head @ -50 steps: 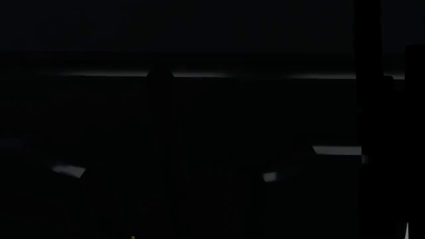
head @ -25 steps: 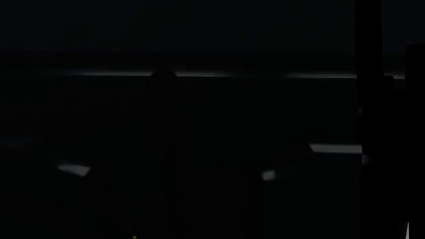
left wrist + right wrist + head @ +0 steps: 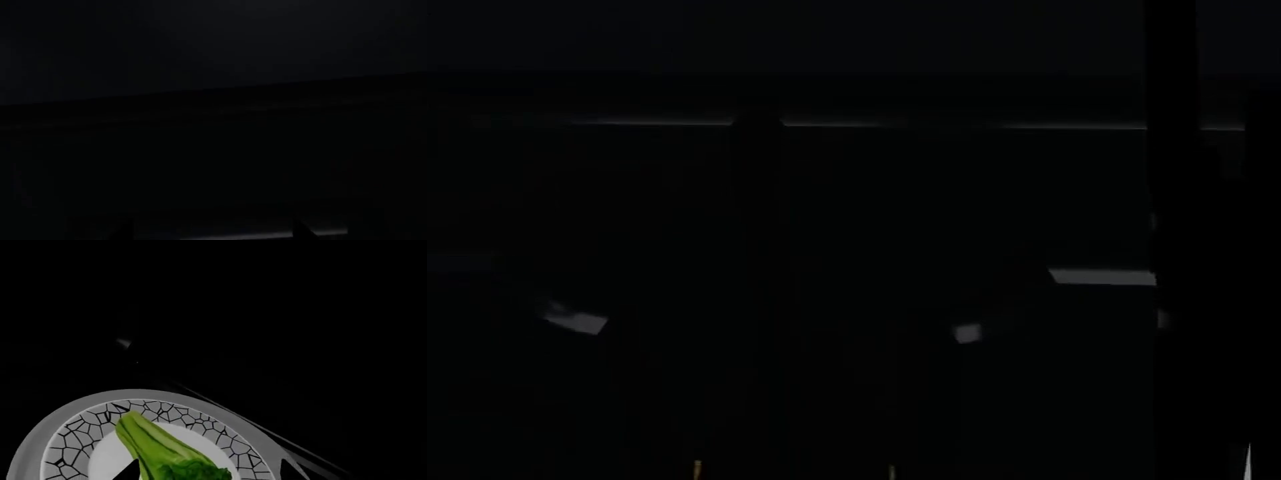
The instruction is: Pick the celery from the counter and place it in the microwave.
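The celery [image 3: 160, 450] shows only in the right wrist view. Its light-green stalks and dark leafy tuft lie on a round grey plate [image 3: 73, 415] with a black crackle ring. My right gripper [image 3: 210, 471] is open. Its two dark fingertips [image 3: 131, 471] stand wide apart on either side of the leafy end, just above the plate. Everything around the plate is black. The head and left wrist views are almost fully dark, so the counter, the microwave and my left gripper cannot be made out.
In the head view a thin pale line [image 3: 827, 124] runs across the upper part, and a dark upright bar [image 3: 1169, 200] stands at the right. A few small pale patches [image 3: 1101, 276] glint lower down. A faint edge [image 3: 213, 90] crosses the left wrist view.
In the head view the pale line and the small patches have shifted upward in the picture. Nothing else can be made out in the dark.
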{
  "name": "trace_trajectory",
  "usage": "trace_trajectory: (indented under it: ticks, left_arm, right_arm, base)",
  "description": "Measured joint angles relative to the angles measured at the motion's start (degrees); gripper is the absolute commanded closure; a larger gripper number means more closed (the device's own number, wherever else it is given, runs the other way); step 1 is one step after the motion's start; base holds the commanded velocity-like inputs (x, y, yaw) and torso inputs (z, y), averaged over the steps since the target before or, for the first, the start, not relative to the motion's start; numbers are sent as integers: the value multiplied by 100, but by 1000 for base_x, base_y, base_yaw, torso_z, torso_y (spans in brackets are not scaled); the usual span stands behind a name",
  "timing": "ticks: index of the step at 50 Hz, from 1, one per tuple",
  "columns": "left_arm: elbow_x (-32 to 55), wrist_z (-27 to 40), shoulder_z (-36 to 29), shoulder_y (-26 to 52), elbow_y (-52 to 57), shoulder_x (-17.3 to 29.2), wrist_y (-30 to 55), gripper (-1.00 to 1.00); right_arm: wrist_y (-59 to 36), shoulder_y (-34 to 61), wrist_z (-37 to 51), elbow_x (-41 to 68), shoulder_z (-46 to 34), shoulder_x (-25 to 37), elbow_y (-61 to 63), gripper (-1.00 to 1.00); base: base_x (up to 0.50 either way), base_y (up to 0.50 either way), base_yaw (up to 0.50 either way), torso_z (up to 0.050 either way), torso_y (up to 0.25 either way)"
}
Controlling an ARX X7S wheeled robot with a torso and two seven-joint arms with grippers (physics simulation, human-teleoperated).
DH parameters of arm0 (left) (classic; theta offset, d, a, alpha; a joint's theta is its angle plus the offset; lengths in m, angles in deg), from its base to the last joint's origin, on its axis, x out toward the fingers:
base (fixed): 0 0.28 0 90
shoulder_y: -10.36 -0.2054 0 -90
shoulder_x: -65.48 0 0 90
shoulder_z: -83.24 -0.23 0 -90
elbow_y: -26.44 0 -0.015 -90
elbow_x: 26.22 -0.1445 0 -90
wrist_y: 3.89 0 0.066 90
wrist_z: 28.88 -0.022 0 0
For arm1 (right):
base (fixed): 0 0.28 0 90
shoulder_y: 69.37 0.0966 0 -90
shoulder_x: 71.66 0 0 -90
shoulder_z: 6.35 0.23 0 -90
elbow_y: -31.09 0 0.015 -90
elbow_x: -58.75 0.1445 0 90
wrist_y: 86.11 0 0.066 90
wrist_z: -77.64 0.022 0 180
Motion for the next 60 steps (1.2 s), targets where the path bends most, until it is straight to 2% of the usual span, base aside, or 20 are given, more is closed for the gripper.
trace_trajectory:
  ticks: [4, 14, 27, 60]
  left_arm:
    - [1, 0, -24, 26, 1, 10, -12, -100]
    - [39, 0, 128, -84, 1, 16, 40, -100]
    - [85, 0, 314, -223, 0, 2, 94, -100]
    - [116, 0, 396, -306, 1, -4, 128, -100]
  right_arm:
    - [-46, -12, -18, -51, 72, 0, 77, -100]
    - [-419, -2, -212, -316, 1040, 0, 1439, -100]
    - [-806, 1, -526, -642, 1576, 0, 2327, -100]
    - [-1243, 1, -755, -846, 2144, 2, 3217, -100]
  base:
    - [0, 0, 0, 0, 0]
    - [0, 0, 0, 0, 0]
    - [0, 0, 0, 0, 0]
    - [0, 0, 0, 0, 0]
